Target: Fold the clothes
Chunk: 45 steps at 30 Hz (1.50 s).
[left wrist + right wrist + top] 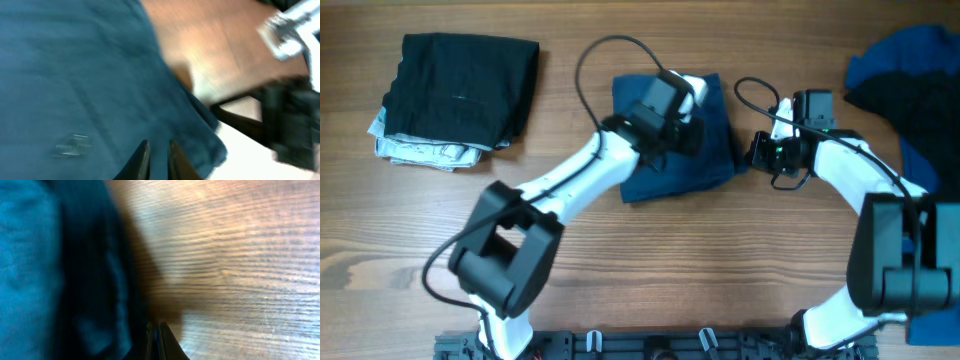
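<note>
Blue garment (895, 50) edge-cropped (top right)

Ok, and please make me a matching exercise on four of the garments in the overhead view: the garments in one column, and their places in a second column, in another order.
Garments
1. folded black garment
2. navy trousers
3. royal blue garment
4. pale patterned garment

Places
A. far right, at the top edge of the view
B. far left, underneath another garment
C. in the middle, folded
D. far left, on top of another garment

Pairs: 1-D, 2-C, 3-A, 4-B.
</note>
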Each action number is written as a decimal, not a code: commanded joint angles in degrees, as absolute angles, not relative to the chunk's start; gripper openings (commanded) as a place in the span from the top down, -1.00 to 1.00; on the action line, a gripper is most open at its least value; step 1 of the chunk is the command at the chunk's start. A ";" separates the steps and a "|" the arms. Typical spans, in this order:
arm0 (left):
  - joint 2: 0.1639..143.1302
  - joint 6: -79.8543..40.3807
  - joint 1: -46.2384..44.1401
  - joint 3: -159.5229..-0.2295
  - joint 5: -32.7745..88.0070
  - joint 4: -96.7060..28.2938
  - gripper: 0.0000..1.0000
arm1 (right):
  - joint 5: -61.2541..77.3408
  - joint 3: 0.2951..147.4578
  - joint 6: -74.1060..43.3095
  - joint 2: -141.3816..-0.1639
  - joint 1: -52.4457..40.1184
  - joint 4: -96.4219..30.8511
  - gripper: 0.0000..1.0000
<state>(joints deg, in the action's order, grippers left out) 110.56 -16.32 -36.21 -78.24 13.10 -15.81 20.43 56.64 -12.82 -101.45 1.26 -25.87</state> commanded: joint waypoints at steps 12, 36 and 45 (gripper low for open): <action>114.13 -16.97 -19.94 -79.53 10.85 -8.32 0.88 | 34.46 57.87 -5.93 -88.38 -0.51 -33.43 0.92; 118.87 -16.82 -18.74 -79.55 10.41 13.54 0.90 | 32.62 56.64 -8.95 -97.89 -0.36 -28.88 0.91; 102.06 -17.23 -18.61 -79.53 10.44 -5.30 0.64 | 32.93 61.47 -12.05 -86.08 -0.54 -20.64 0.79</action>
